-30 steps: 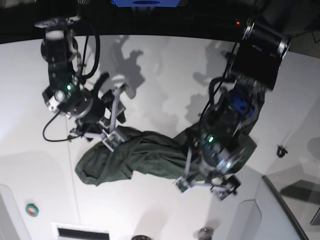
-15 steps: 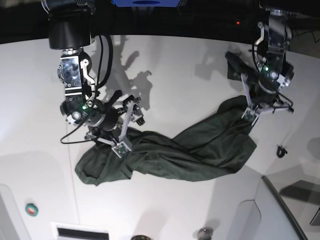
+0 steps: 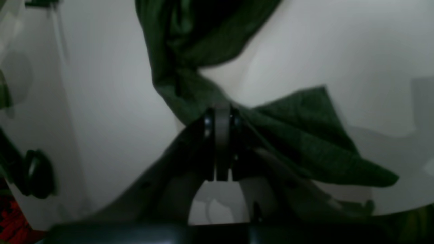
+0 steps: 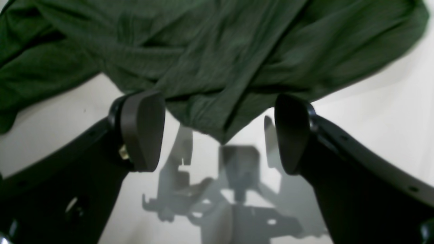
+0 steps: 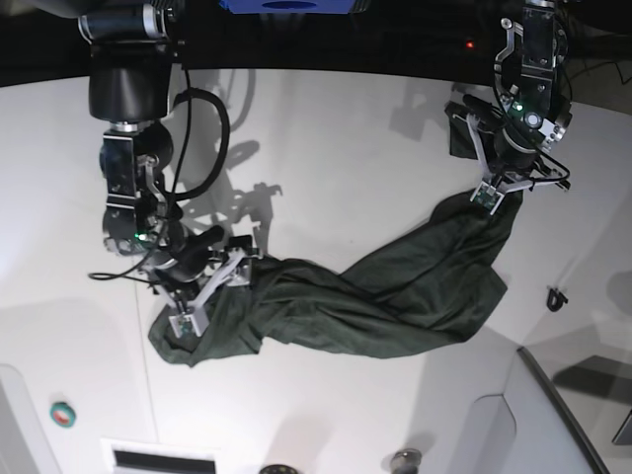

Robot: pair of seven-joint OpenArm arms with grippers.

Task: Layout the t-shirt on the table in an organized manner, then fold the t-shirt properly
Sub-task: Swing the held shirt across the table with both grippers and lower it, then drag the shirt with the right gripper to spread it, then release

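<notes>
Since a moment ago our left gripper (image 5: 486, 195) moved to the t-shirt (image 5: 375, 296) corner, clamped tight; right gripper (image 4: 217, 132) gapes wide, so we'd pinch that near hem squarely.

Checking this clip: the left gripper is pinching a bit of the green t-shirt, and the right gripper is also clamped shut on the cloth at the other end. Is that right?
Not quite. The left gripper is shut on the t-shirt, but the right gripper is open: in the right wrist view its jaws stand wide apart over the table, with the cloth's edge between them, ungripped.
</notes>
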